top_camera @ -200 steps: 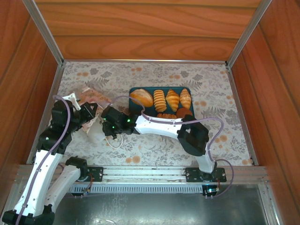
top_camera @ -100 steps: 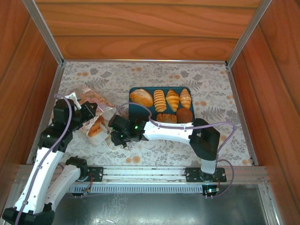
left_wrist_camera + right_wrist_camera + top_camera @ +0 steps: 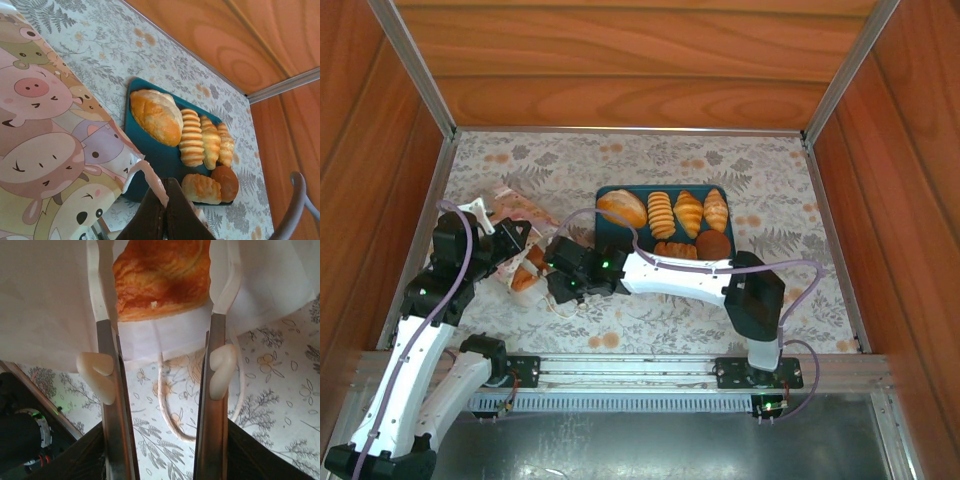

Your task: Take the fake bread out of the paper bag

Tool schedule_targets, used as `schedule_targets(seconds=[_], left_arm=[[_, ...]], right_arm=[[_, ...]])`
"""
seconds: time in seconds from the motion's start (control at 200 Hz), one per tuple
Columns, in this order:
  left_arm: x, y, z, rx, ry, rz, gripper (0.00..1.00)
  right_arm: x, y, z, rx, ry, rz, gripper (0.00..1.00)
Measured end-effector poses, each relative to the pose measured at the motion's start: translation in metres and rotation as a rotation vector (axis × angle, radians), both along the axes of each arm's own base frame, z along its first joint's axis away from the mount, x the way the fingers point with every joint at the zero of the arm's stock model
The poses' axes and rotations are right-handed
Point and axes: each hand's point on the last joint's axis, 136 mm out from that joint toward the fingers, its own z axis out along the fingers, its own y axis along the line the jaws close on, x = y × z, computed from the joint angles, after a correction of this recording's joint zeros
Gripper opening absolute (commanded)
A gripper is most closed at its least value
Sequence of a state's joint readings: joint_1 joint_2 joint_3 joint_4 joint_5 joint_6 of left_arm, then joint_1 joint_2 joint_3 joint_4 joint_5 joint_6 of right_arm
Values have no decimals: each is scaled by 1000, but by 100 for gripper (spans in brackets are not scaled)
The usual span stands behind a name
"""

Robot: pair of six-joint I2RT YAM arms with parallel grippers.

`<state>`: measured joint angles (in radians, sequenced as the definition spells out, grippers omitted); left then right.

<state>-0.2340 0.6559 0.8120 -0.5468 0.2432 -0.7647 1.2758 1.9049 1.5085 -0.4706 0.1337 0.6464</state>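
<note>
The white paper gift bag (image 3: 517,208) with pinkish cartoon-animal sides lies tipped over on the left, near part of the floral-patterned desk (image 3: 650,165), its mouth turned toward the right arm; the left gripper (image 3: 510,240) is at the bag's upper edge, and in the left wrist view (image 3: 162,212) its jaws are pressed together with a strip of the bag's rim pinched between them.

One golden-brown croissant-like toy pastry (image 3: 160,275) sits just inside the bag's mouth, ringed by white paper (image 3: 45,300); from above it shows as an orange patch (image 3: 527,276) at the opening. The right gripper (image 3: 161,295) points into that mouth with its jaws apart, one finger on each side of the pastry and close beside it; whether they touch it I cannot tell. From above, this gripper (image 3: 548,282) is right at the bag's opening.

A thin white cord handle (image 3: 167,410) loops out of the bag onto the desk under the right jaws.

To the right of the bag, a teal rectangular tray (image 3: 150,155) carries six toy pastries: an oval loaf (image 3: 157,116) on its left; a ridged roll (image 3: 191,145) and two croissants (image 3: 211,148) side by side to the loaf's right; a small loaf-shaped roll (image 3: 200,188) and a round dark bun (image 3: 225,182) along the near edge.
</note>
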Motion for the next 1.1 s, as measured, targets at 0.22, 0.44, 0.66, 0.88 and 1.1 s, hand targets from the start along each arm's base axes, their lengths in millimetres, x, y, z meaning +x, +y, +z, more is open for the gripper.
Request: schedule_targets(seconds=[0.22, 0.44, 0.66, 0.88, 1.1], left_arm=[[-1, -1, 1, -4, -5, -5, 0], [-2, -1, 3, -5, -10, -5, 0], [-2, -1, 3, -7, -11, -5, 0], [-3, 0, 4, -9, -15, -3, 0], [-6, 1, 10, -14, -39, -3, 0]], right_arm=[[8, 16, -13, -36, 11, -27, 61], [7, 21, -36, -110, 40, -18, 64], [5, 18, -42, -145, 52, -12, 52], [4, 11, -39, -145, 37, 4, 40], [-3, -5, -13, -116, 0, 74, 38]])
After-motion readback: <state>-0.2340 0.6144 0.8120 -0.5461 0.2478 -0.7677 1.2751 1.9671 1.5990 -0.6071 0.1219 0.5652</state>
